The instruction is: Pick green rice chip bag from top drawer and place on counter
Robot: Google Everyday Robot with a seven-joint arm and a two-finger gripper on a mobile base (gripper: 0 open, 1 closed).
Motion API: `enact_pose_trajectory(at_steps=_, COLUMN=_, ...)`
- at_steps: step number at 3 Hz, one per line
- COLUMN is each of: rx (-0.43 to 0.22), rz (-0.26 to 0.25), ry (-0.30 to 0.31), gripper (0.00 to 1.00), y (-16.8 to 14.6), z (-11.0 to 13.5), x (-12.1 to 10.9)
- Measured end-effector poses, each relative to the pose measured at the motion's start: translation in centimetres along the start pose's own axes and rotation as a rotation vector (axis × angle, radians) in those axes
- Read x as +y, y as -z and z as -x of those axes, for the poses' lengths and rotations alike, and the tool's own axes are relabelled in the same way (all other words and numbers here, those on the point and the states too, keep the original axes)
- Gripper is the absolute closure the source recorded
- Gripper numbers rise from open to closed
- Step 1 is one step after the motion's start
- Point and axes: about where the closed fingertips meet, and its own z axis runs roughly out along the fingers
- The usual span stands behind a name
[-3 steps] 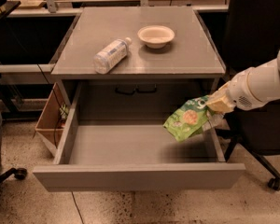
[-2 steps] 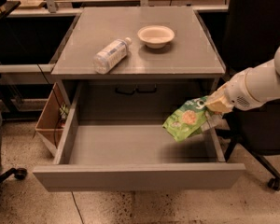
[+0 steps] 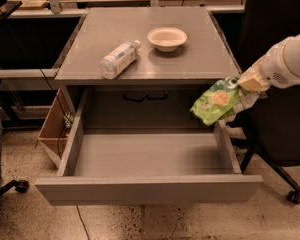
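The green rice chip bag (image 3: 216, 102) hangs in the air over the right rear corner of the open top drawer (image 3: 145, 156), just below the counter's front edge. My gripper (image 3: 241, 85) comes in from the right on a white arm and is shut on the bag's upper right end. The drawer is pulled fully out and its grey floor is bare. The counter (image 3: 190, 54) is the flat grey cabinet top behind and above the drawer.
A clear plastic bottle (image 3: 118, 59) lies on its side on the counter's left half. A pale bowl (image 3: 167, 38) stands near the counter's middle back. A wooden box (image 3: 52, 126) sits left of the cabinet. A black chair base (image 3: 280, 179) is at the right.
The gripper has lifted the bag up out of the drawer, from just above its right floor to near counter height.
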Motion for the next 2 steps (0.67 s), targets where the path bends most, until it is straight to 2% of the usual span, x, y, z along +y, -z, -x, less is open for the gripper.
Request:
enact_pose_trajectory(at_steps=1, rx=0.005, rz=-0.067, ry=0.024, gripper=1.00, y=2.2, z=1.2, x=-2.9)
enact_pose_trajectory(at_steps=2, rx=-0.032, rz=-0.116, ry=0.071, gripper=1.00, y=3.8, z=4.1, x=-5.5)
